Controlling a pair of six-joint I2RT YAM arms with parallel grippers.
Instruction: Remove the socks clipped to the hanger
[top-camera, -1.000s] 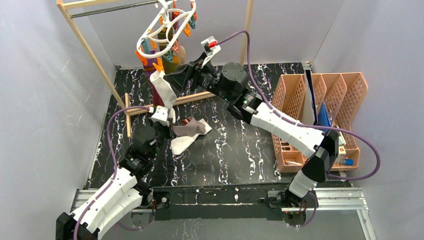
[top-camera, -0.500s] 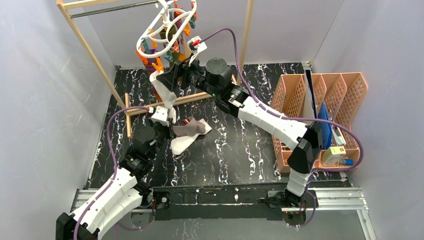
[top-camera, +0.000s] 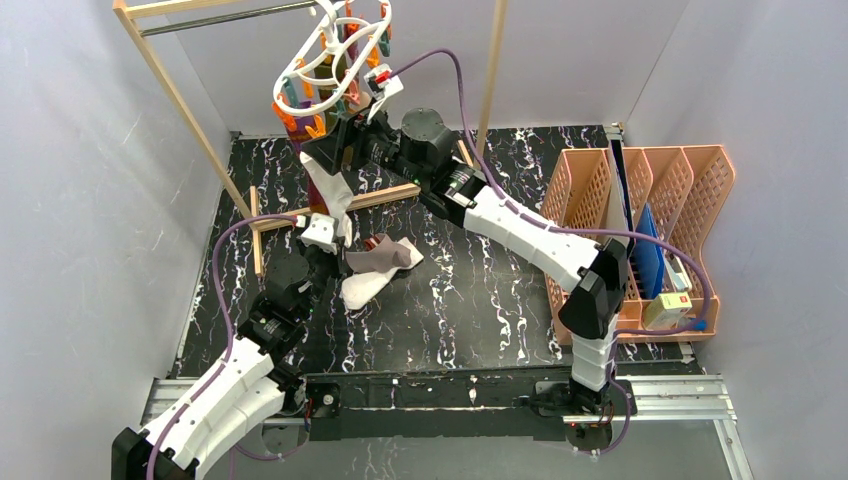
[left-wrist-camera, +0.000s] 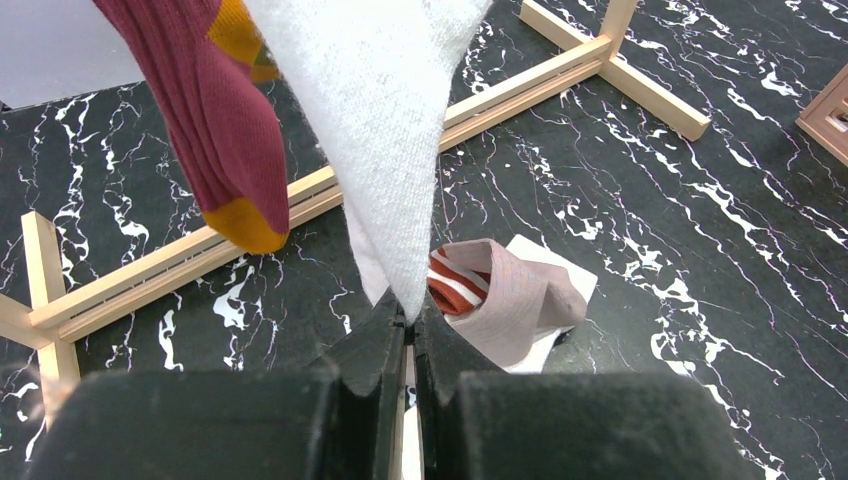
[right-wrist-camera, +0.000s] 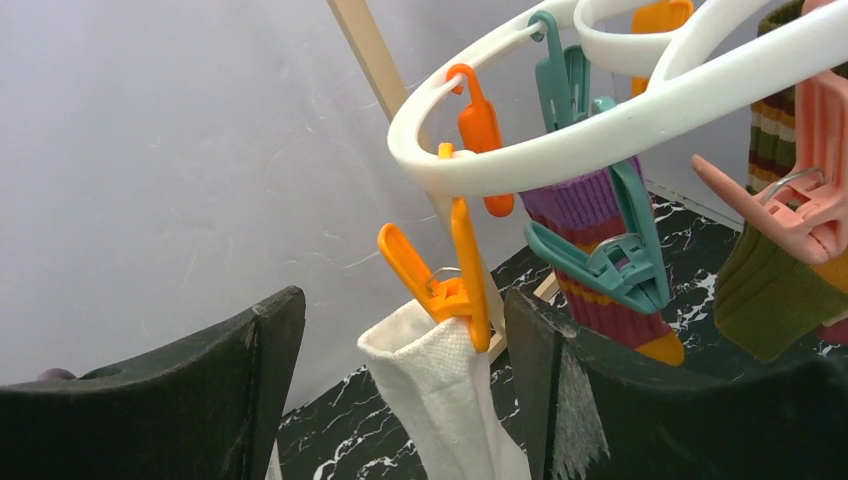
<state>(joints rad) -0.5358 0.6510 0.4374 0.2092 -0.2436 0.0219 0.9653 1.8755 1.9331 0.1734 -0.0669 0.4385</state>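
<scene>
Hanging knit white sock (right-wrist-camera: 440, 400) tapers below oval plastic hanger (right-wrist-camera: 600, 140).

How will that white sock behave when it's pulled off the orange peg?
Probably floppy: the white sock narrows to a point where the left gripper pinches it. Likely light, since one orange peg holds it; the knit looks grippy, not slippery.
</scene>
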